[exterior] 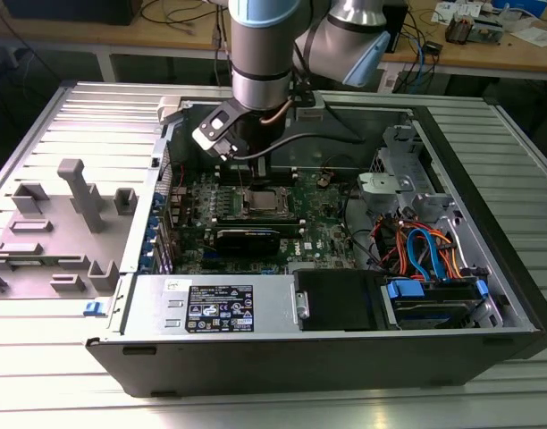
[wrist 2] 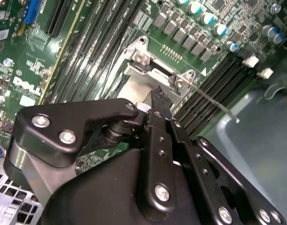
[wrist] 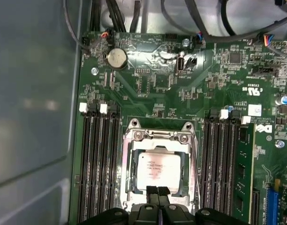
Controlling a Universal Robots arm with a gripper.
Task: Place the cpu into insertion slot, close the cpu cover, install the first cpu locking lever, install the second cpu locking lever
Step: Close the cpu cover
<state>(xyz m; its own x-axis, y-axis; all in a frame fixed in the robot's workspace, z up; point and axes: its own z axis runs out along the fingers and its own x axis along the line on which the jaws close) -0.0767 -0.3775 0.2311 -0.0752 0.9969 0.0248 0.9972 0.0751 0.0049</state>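
Exterior view: a grey-and-silver robot arm reaches down into an open black and silver computer case (exterior: pixel 493 284) lying on its side on a slatted metal table (exterior: pixel 41 357). A grey plastic fixture (exterior: pixel 73 213) with upright posts stands on the table towards the exterior view's left. Inside the case lies the large green motherboard (exterior: pixel 320 225). The black gripper (exterior: pixel 255 182) hangs just above the small square cpu with a dull silver-grey top (exterior: pixel 259 203), near the middle of the board.

Second wrist view: the gripper's black linkage bulks in the foreground, and its tip (wrist 2: pixel 160 96) sits low over the silvery socket area. A thin metal lever rod (wrist 2: pixel 214 99) juts out from the socket's corner, crossing above the long black memory slots (wrist 2: pixel 214 86).

First wrist view: the cpu (wrist: pixel 157 169) lies flat inside the insertion slot, a square socket with a dark inner edge (wrist: pixel 131 185). The cpu cover, a thin silvery frame with a cut-out middle (wrist: pixel 158 136), surrounds the chip; whether it is latched cannot be told. The gripper (wrist: pixel 156 191) has its two black fingertips (wrist: pixel 152 193) pressed together side by side, with nothing seen between them, over the chip's near edge.
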